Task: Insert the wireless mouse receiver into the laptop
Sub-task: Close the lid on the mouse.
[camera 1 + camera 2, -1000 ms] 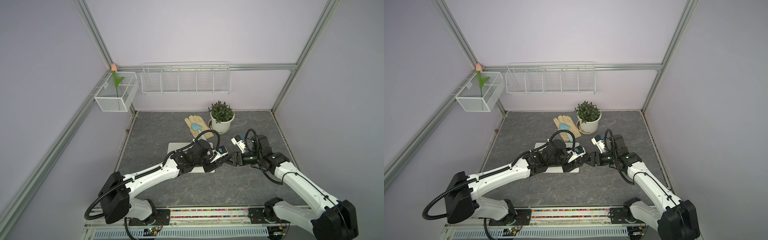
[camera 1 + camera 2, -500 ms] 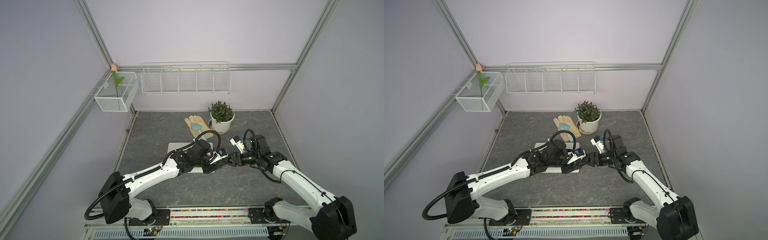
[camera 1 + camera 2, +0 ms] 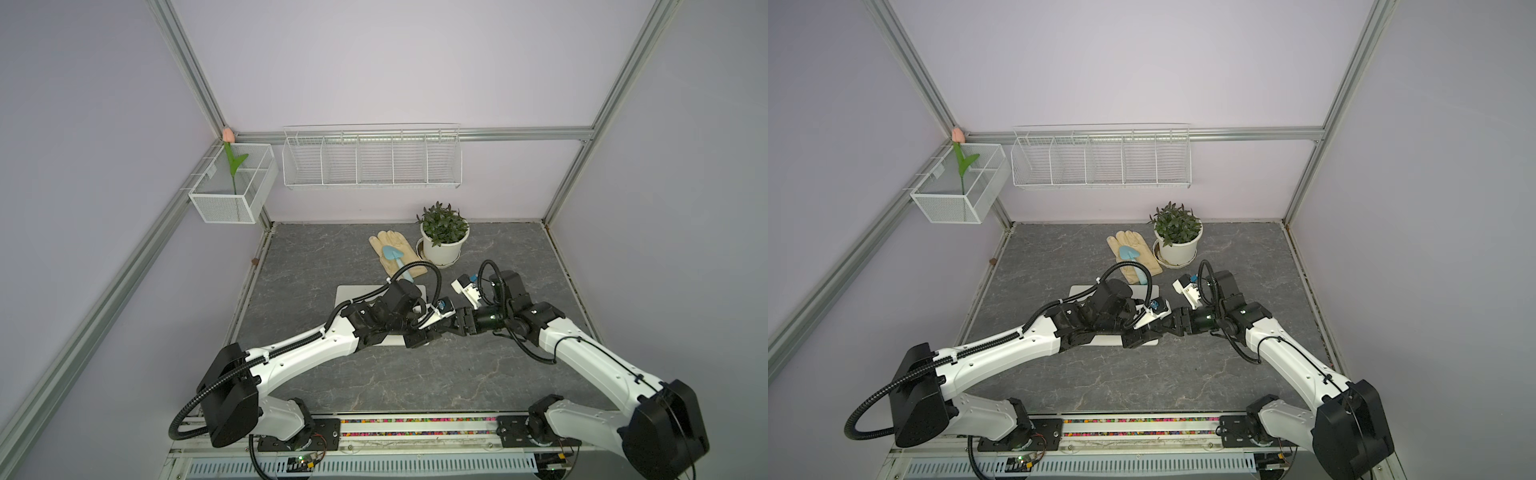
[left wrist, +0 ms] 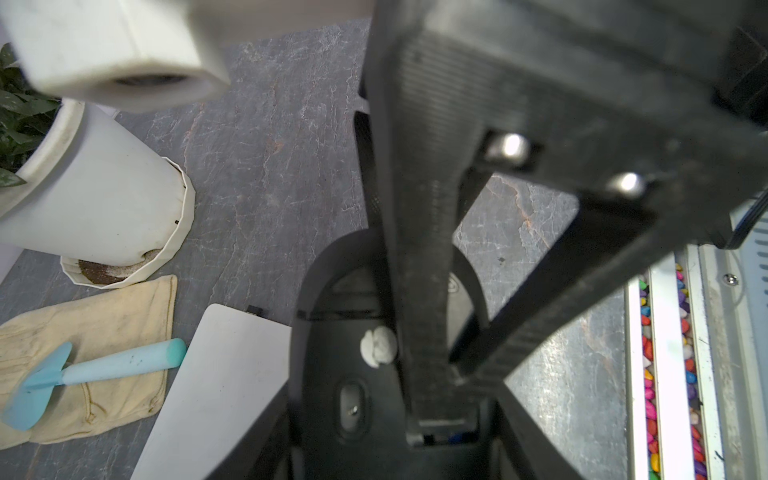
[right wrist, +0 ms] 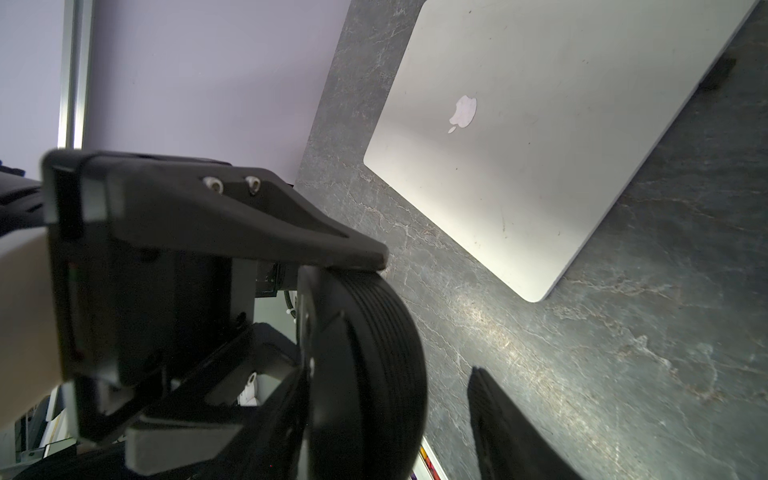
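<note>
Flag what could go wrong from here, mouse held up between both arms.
1. The wireless mouse is held off the table by the left end effector; the right end effector working at its underside could lever it loose.
2. The receiver isn't visible; once freed it could drop onto the dark table.
3. The laptop lies shut and flat, so any approach to its edge risks striking the table.
</note>
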Controlling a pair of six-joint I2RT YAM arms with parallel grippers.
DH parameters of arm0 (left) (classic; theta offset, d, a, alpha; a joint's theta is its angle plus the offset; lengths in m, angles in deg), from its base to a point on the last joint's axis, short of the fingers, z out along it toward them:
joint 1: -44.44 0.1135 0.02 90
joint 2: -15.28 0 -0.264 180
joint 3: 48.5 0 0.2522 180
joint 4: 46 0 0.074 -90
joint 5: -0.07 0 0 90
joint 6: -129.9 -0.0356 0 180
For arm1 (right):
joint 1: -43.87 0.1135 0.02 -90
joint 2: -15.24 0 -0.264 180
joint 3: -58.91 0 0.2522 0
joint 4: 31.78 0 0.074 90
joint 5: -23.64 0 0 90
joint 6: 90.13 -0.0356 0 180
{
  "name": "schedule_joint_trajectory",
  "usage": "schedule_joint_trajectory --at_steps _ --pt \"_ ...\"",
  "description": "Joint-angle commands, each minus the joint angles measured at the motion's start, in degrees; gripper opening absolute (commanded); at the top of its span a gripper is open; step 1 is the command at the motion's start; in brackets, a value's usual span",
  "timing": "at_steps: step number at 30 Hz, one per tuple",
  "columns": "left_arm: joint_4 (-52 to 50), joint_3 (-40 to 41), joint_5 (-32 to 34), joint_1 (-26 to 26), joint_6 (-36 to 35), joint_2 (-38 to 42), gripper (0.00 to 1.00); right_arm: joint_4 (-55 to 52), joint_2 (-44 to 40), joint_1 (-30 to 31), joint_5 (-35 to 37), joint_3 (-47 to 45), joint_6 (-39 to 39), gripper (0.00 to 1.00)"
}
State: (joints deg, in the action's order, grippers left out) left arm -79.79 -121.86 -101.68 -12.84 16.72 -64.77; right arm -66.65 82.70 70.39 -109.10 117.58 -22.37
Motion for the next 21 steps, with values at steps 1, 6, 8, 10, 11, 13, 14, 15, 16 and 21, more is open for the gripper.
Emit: schedule_joint_trajectory --at_steps 1,6,8,10,11,13,14,15,16,21 --pt "5.31 -3.84 -1.38 0.06 0.03 1.98 0.35 -0.7 1.43 0.49 4.16 -1.41 0.04 0.64" --pt "4.93 -2.45 -0.09 0.06 0.11 1.92 0.35 0.49 0.12 0.37 3.93 -1.22 -0.55 0.66" --pt "5.3 -1.25 1.3 0.06 0.95 1.74 0.35 1.87 -1.17 -0.12 3.34 -1.22 -1.74 0.69" --pt "6.06 -0.09 3.13 0.06 2.45 1.7 0.35 3.59 -2.76 -1.19 2.8 -1.3 -3.2 0.71" --pt "6.5 0.53 3.79 0.06 2.74 1.63 0.35 4.29 -3.79 -2.0 2.75 -1.31 -3.95 0.71" --pt "7.04 1.27 4.36 0.14 3.1 1.39 0.35 4.56 -5.79 -3.74 3.22 -1.23 -4.48 0.72" --pt "7.22 1.49 4.23 0.15 3.28 1.28 0.35 4.21 -6.73 -4.67 3.57 -1.14 -4.43 0.72" --pt "7.2 1.58 4.28 0.15 3.44 1.07 0.35 3.7 -7.56 -5.69 3.71 -0.98 -4.12 0.72" --pt "7.29 1.51 4.22 0.23 3.62 0.83 0.35 3.04 -8.13 -6.51 3.8 -0.75 -3.68 0.72" --pt "7.68 1.02 3.76 0.41 4.52 -0.37 0.35 0.83 -10.11 -8.88 4.7 0.43 -2.33 0.71"
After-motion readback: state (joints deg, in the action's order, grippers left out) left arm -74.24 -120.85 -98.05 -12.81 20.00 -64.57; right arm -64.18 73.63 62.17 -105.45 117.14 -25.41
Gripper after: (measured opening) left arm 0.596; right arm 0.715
